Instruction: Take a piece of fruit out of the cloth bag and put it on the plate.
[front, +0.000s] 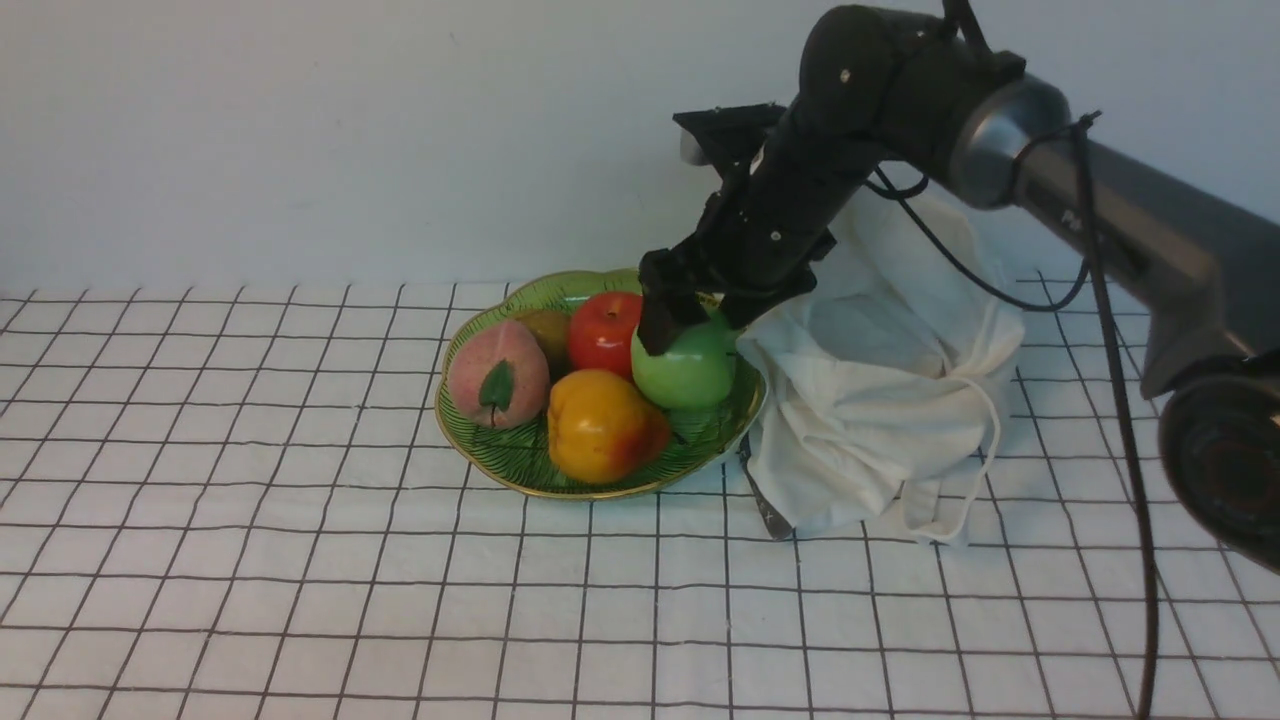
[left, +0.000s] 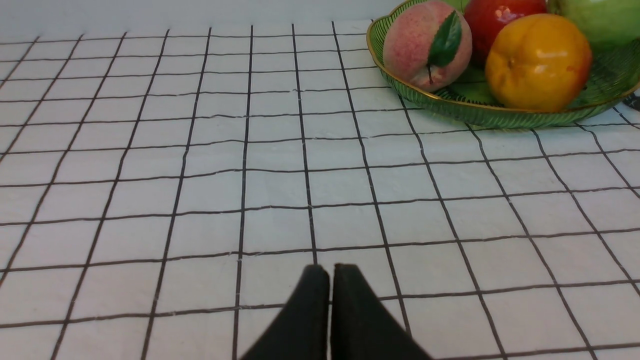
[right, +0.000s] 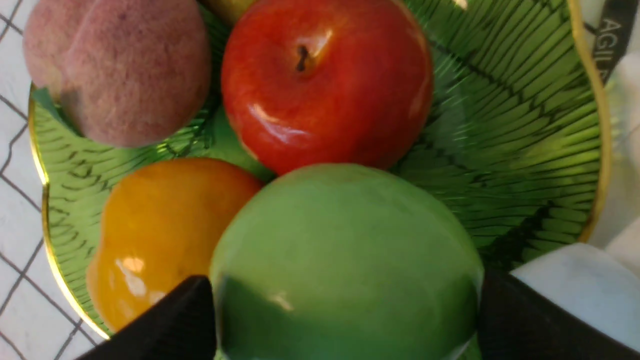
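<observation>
The green apple rests low at the right side of the green plate, touching the red apple and the pear. My right gripper comes down on it from above, one finger on each side, wide open. In the right wrist view the apple fills the space between the black fingers, above the ribbed plate. The off-white cloth bag lies slumped just right of the plate, under my right arm. My left gripper is shut and empty over the chequered cloth, well short of the plate.
The plate also holds a red apple, a peach, a yellow-orange pear and a brownish fruit. A dark strip sticks out under the bag's front. A white wall stands close behind.
</observation>
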